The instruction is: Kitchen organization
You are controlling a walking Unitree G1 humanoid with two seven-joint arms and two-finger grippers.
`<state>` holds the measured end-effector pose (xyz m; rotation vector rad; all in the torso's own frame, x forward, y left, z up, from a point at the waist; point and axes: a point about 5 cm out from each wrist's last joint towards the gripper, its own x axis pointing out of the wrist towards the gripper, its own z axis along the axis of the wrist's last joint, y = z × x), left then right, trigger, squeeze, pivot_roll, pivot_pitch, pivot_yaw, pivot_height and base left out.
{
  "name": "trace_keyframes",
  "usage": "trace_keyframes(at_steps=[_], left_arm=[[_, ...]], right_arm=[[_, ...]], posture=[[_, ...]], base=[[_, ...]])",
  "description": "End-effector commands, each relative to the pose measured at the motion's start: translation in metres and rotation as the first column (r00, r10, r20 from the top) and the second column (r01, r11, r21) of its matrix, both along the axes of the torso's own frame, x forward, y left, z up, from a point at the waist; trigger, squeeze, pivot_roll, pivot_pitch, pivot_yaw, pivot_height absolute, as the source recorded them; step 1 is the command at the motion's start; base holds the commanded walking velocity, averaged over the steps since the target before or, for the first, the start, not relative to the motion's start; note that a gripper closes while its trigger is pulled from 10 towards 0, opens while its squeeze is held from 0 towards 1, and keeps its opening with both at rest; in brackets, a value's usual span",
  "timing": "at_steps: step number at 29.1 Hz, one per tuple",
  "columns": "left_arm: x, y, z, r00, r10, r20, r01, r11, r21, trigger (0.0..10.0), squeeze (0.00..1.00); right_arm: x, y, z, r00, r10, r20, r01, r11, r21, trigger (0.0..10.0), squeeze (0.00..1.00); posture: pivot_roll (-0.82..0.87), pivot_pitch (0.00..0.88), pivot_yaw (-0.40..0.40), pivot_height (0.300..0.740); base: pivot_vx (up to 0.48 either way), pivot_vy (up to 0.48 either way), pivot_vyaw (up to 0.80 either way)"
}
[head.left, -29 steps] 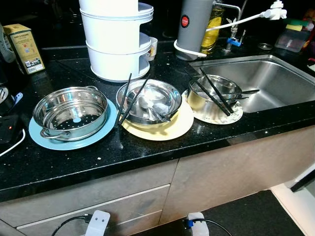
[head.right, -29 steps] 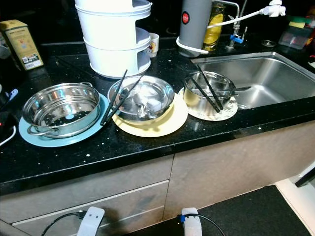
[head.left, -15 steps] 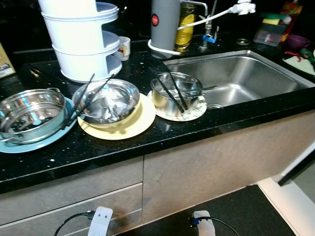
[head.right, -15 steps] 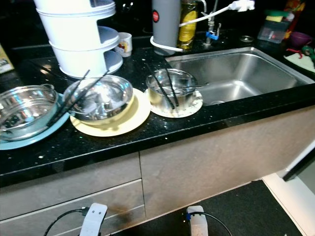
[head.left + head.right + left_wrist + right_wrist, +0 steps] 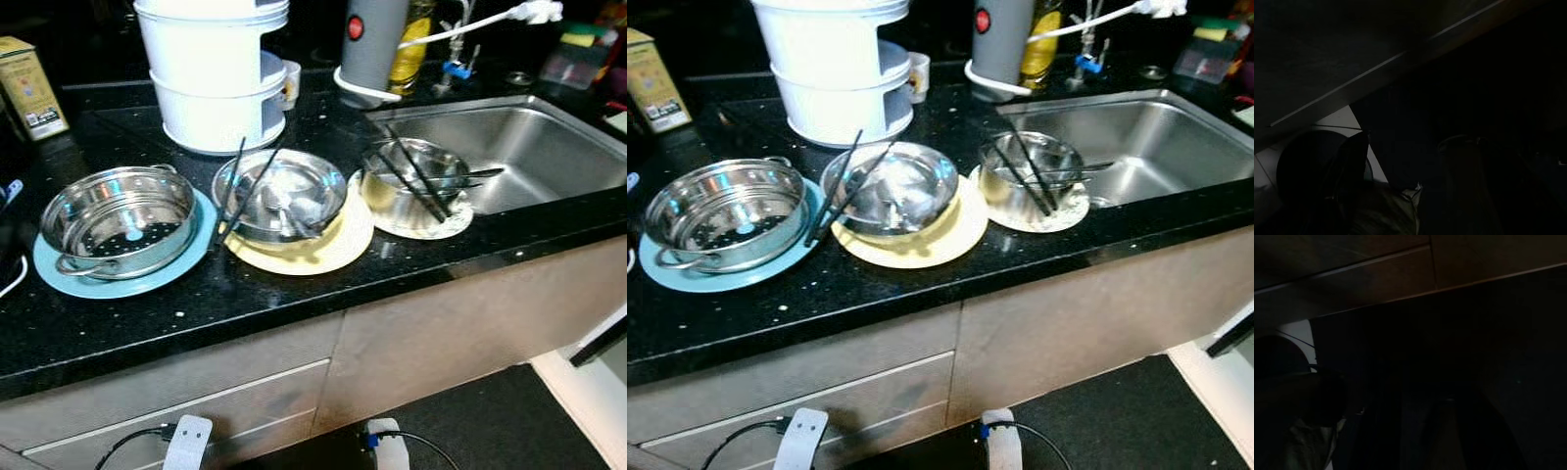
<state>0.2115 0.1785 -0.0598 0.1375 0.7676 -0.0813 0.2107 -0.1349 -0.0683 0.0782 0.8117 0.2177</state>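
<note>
Steel bowl (image 5: 281, 194) with chopsticks (image 5: 238, 191) tops yellow plate (image 5: 333, 250); dark wrist views hide each hand's state

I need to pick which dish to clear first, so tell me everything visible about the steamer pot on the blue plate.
The steamer pot is shiny stainless steel, round and fairly deep, with a flat bottom pierced by many small holes. A loop handle sticks out at its front rim and another at the back. It stands upright, looks empty, and sits centred on the blue plate at the left end of the black countertop. The black chopsticks in the neighbouring steel bowl lean toward it; whether they touch is unclear.
</note>
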Motion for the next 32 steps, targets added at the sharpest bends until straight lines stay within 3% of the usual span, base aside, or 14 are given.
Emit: trace_keyframes(at_steps=[1, 11, 26, 32], left_arm=[[-0.0059, -0.0036, -0.0023, 1.0, -0.01, 0.005, 0.01, 1.0, -0.012, 10.0, 0.0], [-0.0097, -0.0029, -0.0015, 0.999, -0.032, 0.021, 0.032, 0.999, -0.008, 10.0, 0.0], [-0.0128, -0.0011, -0.0055, 1.0, -0.015, -0.027, 0.015, 1.0, -0.002, 10.0, 0.0], [-0.0117, -0.0017, -0.0055, 0.999, -0.02, -0.031, 0.02, 1.0, -0.002, 10.0, 0.0]], right_arm=[[-0.0094, -0.0062, -0.0058, 0.999, -0.008, -0.035, 0.008, 1.0, -0.018, 10.0, 0.0], [-0.011, -0.007, -0.0066, 0.999, 0.007, -0.04, -0.008, 1.0, -0.024, 10.0, 0.0], [-0.0102, -0.0069, -0.0062, 0.999, 0.013, -0.039, -0.014, 1.0, -0.028, 10.0, 0.0], [-0.0101, -0.0051, -0.0061, 0.999, 0.01, -0.037, -0.011, 1.0, -0.023, 10.0, 0.0]], posture=[[-0.05, 0.153, -0.041, 0.74], [-0.04, 0.155, -0.046, 0.74], [-0.04, 0.157, -0.049, 0.74], [-0.04, 0.156, -0.046, 0.74]], base=[[0.0, 0.0, 0.0], [0.0, 0.0, 0.0], [0.0, 0.0, 0.0], [-0.28, 0.0, 0.0]])
